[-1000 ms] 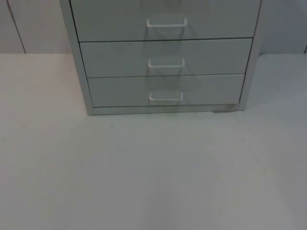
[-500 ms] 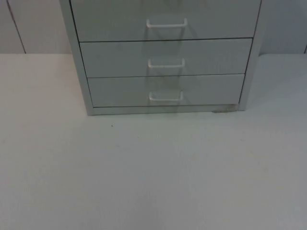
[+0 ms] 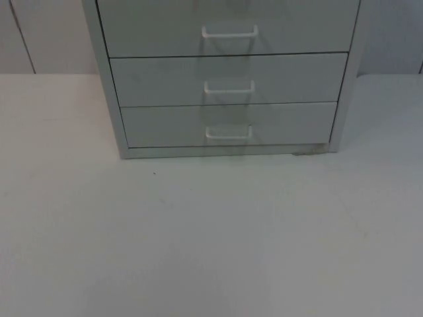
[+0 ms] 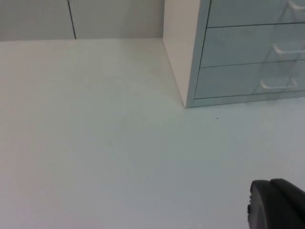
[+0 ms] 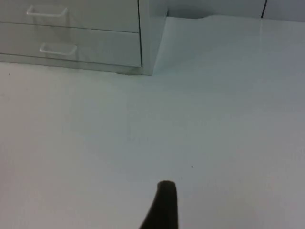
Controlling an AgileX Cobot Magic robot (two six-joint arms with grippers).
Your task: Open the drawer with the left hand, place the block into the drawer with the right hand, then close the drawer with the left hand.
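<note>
A light grey drawer cabinet [image 3: 112,99] stands at the back of the white table. Three of its drawers face me, all shut flush. Each has a white bar handle: the upper one [image 3: 229,32], the middle one [image 3: 229,86] and the lowest one [image 3: 229,134]. My left gripper [image 4: 276,207] hovers over bare table, well in front of the cabinet's left corner [image 4: 190,71]. My right gripper [image 5: 164,205] hangs over bare table in front of the cabinet's right corner [image 5: 147,43]. Both arms wait away from the cabinet.
The white table top [image 3: 211,238] spreads wide in front of the cabinet. A grey partition wall [image 3: 46,33] closes the back. A tiny dark speck [image 3: 154,174] lies just ahead of the cabinet base.
</note>
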